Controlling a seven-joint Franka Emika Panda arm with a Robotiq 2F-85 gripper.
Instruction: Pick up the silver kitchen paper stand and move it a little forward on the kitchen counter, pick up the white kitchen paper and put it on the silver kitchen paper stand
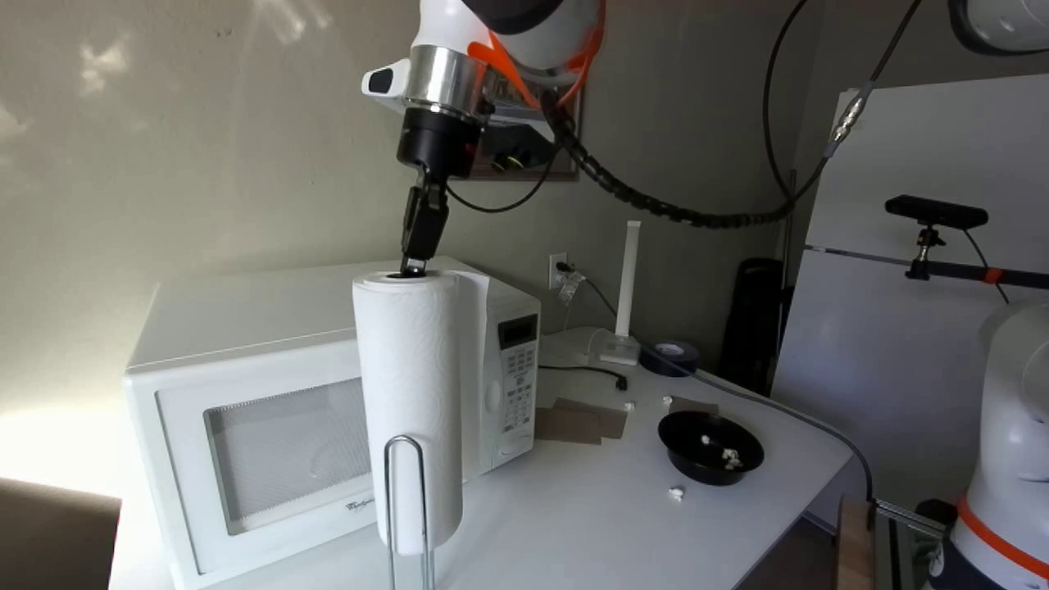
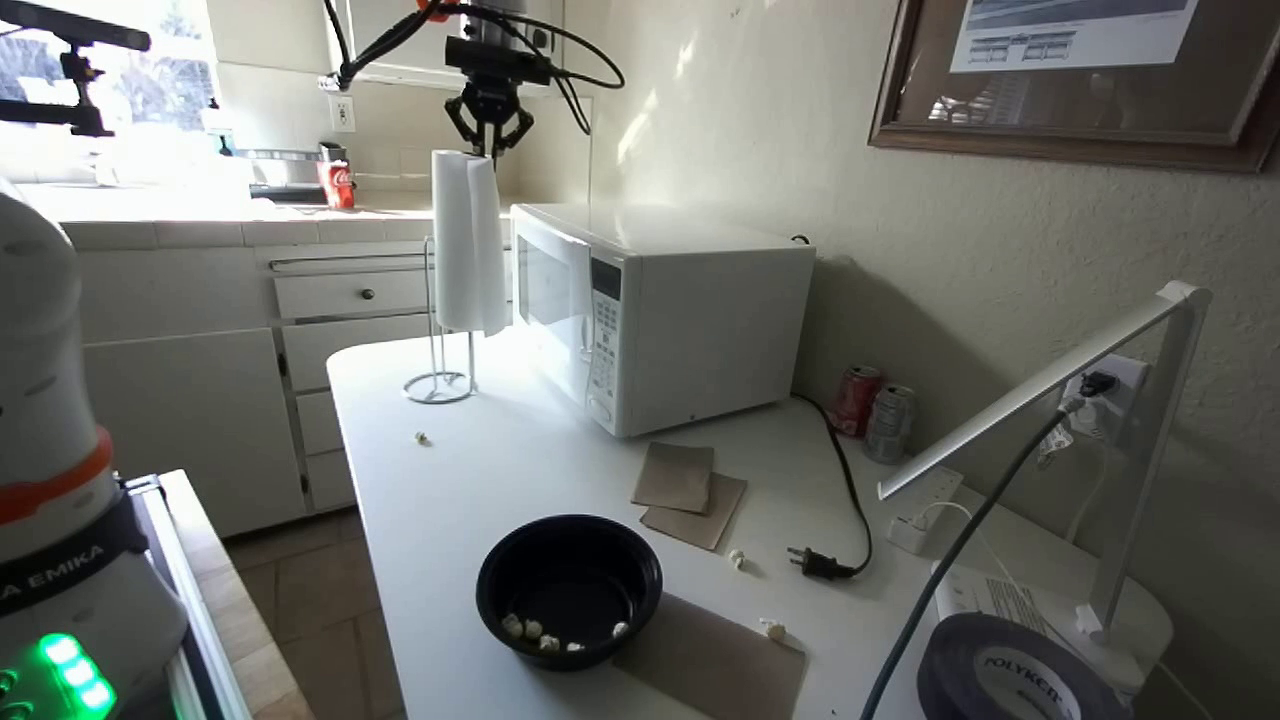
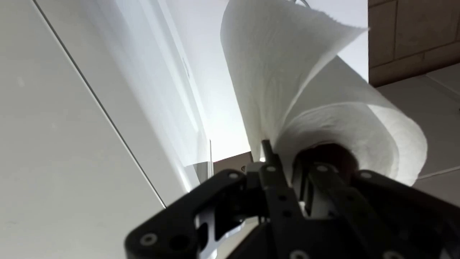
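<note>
The white kitchen paper hangs nearly upright from my gripper; it also shows in an exterior view and in the wrist view. My gripper is shut on the roll's top wall, one finger inside the core and one outside. The silver kitchen paper stand stands on the kitchen counter. Its round base ring lies below the roll's bottom, with a gap between. A wire loop rises beside the roll. Another wire goes up behind or into the roll; I cannot tell which.
A white microwave stands close beside the roll. A black bowl with popcorn, brown cardboard pieces, a plug cable, cans, a white upright lamp and a tape roll lie farther along the counter.
</note>
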